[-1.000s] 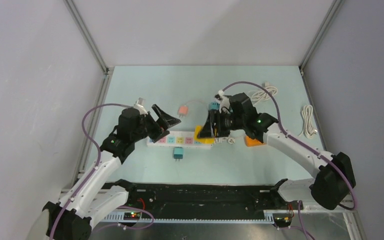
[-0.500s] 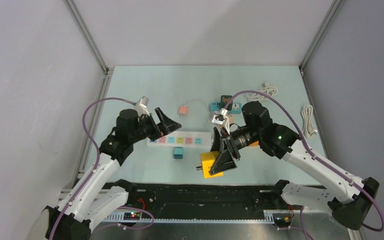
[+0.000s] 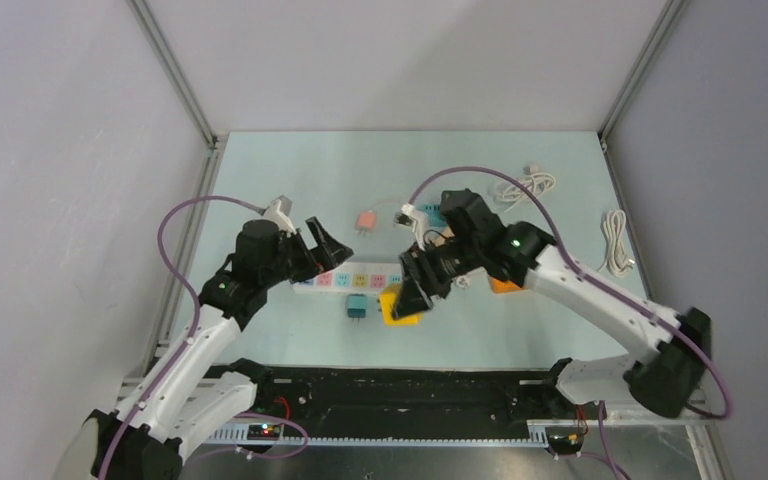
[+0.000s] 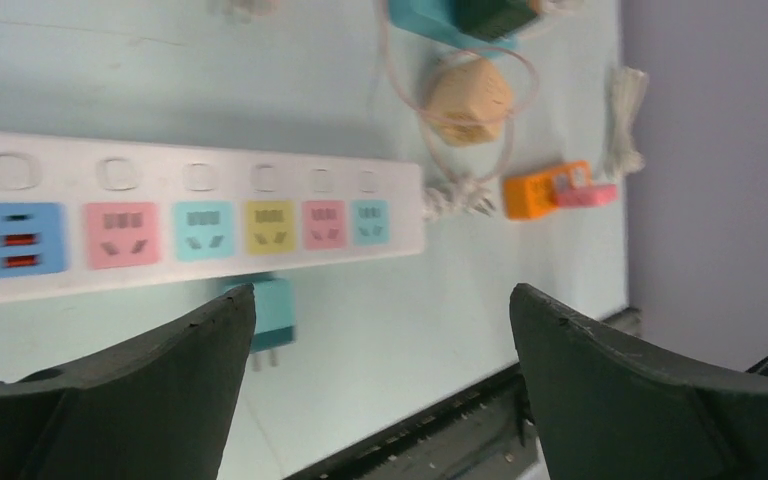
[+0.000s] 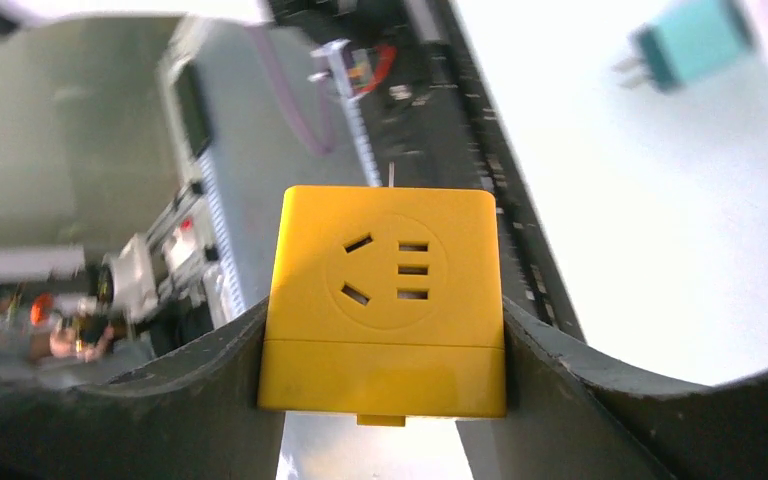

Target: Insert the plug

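A yellow cube plug [image 5: 385, 300] with a socket face is clamped between the two fingers of my right gripper [image 5: 385, 318]. Seen from above, the right gripper [image 3: 410, 297] holds the yellow plug [image 3: 396, 306] well above the table, just in front of the white power strip [image 3: 360, 280] with its row of coloured sockets. A loose teal plug [image 3: 357, 307] lies on the table right beside it, prongs toward the near edge. My left gripper [image 3: 328, 250] hangs open over the strip's left part. In the left wrist view the left gripper [image 4: 382, 292] holds nothing, with the strip [image 4: 190, 225] and the teal plug [image 4: 272, 310] below.
An orange adapter [image 3: 505, 285] lies right of the strip's cord end. A salmon plug [image 3: 365, 220] with a thin cable sits behind the strip. White coiled cables lie at the back right [image 3: 530, 185] and along the right edge [image 3: 615, 245]. A black rail [image 3: 390, 390] runs along the near edge.
My right arm carried the yellow plug from above the strip's right end out toward the near edge, then back to just in front of the strip. The left gripper barely moved.
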Available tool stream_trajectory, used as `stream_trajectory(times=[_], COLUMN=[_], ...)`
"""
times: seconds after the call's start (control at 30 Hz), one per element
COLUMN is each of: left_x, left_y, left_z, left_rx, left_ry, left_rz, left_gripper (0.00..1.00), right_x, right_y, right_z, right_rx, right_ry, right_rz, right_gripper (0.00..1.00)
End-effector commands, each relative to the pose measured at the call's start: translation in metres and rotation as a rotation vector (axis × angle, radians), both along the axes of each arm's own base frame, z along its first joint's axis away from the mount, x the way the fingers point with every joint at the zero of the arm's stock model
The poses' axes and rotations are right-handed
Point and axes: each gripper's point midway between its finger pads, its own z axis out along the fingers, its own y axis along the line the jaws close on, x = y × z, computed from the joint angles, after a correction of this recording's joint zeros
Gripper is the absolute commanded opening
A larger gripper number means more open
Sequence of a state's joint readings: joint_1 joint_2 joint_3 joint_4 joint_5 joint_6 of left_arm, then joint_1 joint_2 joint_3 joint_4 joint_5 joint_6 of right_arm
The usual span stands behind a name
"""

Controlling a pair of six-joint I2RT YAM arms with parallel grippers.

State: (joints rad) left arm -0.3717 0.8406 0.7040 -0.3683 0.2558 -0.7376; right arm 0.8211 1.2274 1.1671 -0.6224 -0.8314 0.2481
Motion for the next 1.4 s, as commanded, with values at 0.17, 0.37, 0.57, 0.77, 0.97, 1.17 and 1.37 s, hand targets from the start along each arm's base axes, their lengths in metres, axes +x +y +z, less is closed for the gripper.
stream_trajectory(times=[0.17,0.37,0.57,0.77,0.97,1.17,1.37], left_x=[0.025,0.035,0.058,0.078,0.103,0.106,0.106], left_y=[0.077,0.111,0.096,0.107,0.101,0.093,0.086], left_z=[-0.025,-0.033,-0.064,-0.100,-0.124,-0.153,-0.163], left_rx=[0.296,0.415,0.235,0.198,0.105,0.109,0.085], left_ry=[0.018,0.015,0.145,0.233,0.258,0.310,0.311], left_rz=[0.355,0.514,0.519,0.574,0.514,0.458,0.424], left_gripper=[1.00,1.00,1.00,1.00,1.00,0.98,0.95], right_x=[0.088,0.129,0.152,0.150,0.150,0.147,0.151], right_y=[-0.009,0.006,0.003,0.001,0.003,-0.003,0.009], right_z=[-0.101,-0.126,-0.154,-0.156,-0.152,-0.151,-0.156], right_rx=[-0.656,-0.800,-0.936,-0.958,-0.936,-0.946,-0.901], right_ry=[0.156,0.186,0.233,0.291,0.381,0.438,0.470], right_rz=[-0.422,-0.457,-0.494,-0.488,-0.462,-0.460,-0.503], right_gripper=[0.25,0.24,0.20,0.19,0.18,0.17,0.16])
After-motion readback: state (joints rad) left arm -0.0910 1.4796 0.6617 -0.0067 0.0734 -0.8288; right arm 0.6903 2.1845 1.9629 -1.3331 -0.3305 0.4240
